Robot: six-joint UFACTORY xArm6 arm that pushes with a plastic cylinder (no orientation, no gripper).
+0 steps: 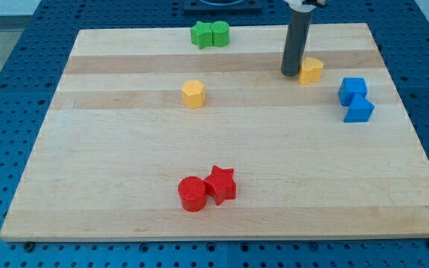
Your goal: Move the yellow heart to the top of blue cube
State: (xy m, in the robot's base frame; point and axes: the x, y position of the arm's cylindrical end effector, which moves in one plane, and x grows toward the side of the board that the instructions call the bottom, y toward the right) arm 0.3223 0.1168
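Yellow heart (312, 70) touching my tip (290, 74) on its left; gripless tool; push steadily right, stopping above blue cube (352, 89).

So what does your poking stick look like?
It's a plain, straight rod, dark grey and round like a thick pencil, with no fingers or claws. My tip is blunt and flat. Near the view's top the rod joins a lighter collar. I see no cables or markings on it.

A green star (200, 34) and green cylinder (220, 33) touch at the far edge of the wooden board (110, 186). A yellow hexagon (193, 94) stands alone left of centre. Near the front, a red cylinder (192, 193) touches a red star (220, 184).
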